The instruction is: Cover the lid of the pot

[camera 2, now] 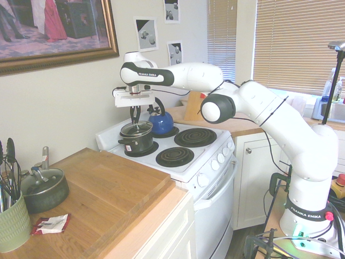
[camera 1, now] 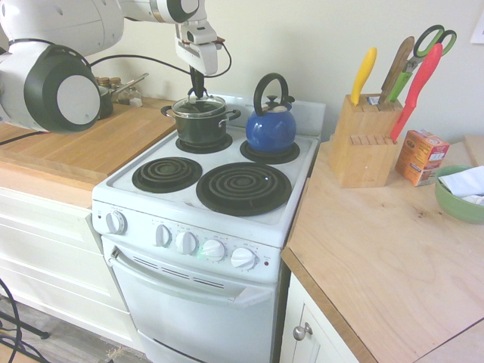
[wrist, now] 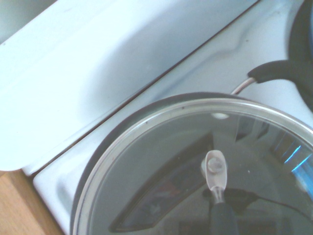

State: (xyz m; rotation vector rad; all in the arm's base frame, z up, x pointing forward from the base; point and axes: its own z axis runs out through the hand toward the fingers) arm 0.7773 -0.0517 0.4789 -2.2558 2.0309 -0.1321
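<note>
Gripper [camera 1: 197, 94] points straight down, clamped on the knob of the lid [camera 1: 198, 105], which sits directly beneath it atop the pot [camera 1: 200, 125]. To finish well, I'd check the rim seats evenly all round, then open and lift straight up.

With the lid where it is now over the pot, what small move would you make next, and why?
Probably open the gripper and let go. The lid already looks seated level on the pot, rim on rim in both exterior views, with the shut fingers at its knob. Whether it has fully settled is hard to tell, so a slight lowering first may be safer.
</note>
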